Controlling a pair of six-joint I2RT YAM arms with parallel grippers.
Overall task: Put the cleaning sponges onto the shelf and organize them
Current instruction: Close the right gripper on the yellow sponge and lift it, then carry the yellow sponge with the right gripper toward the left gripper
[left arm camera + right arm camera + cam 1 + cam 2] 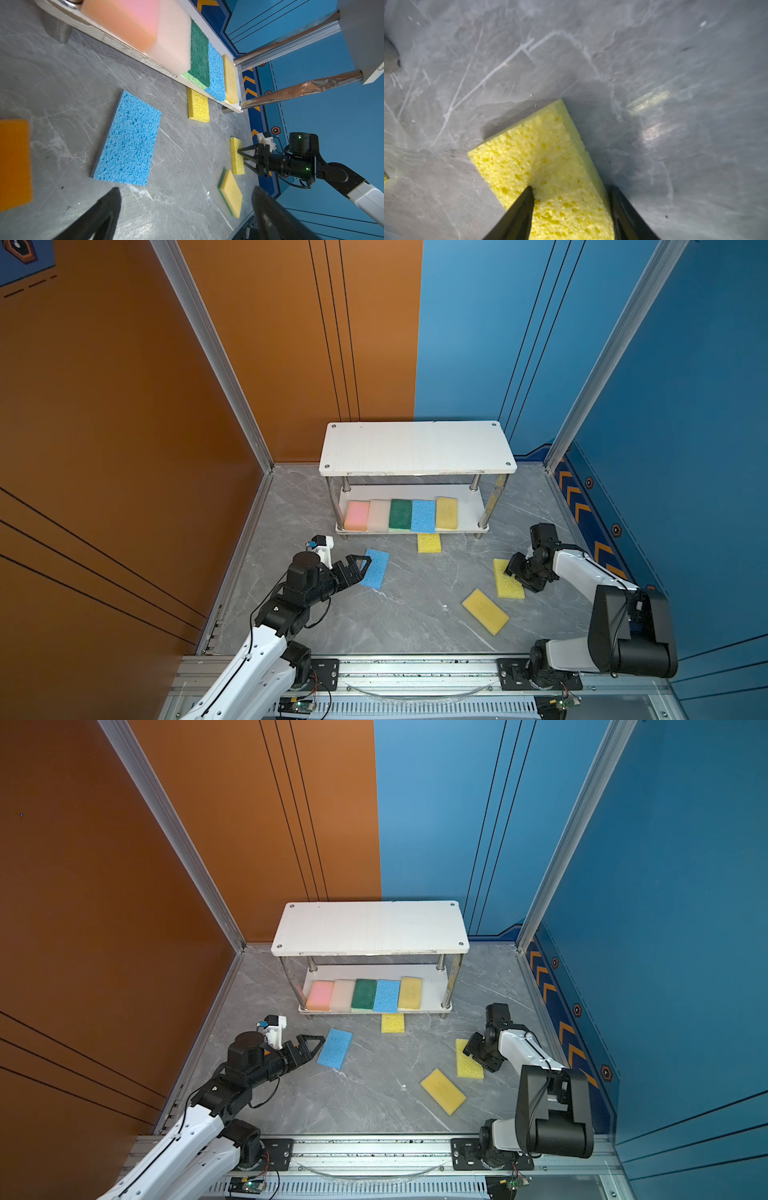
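Pick step: right gripper (571, 188) half-shut, pinching yellow sponge (542, 145) flat on table (415, 614), well short of shelf (415, 448); left gripper (362, 568) wide open, empty, beside blue sponge (376, 570); next, probably lift clear and carry to shelf.

**Counter** (415, 614) bearing the shelf (417, 443). Lower board: pink sponge (356, 515), off-white sponge (379, 515), green sponge (400, 514), blue sponge (423, 515), yellow sponge (446, 513). On the counter: loose blue sponge (376, 570) ahead of the left end effector (362, 568); orange sponge (14, 164) beside it; porous yellow sponge (511, 591) between the right end effector's (512, 576) jaws; smooth yellow sponge (485, 611) nearby; short yellow sponge (429, 543) half under the shelf.
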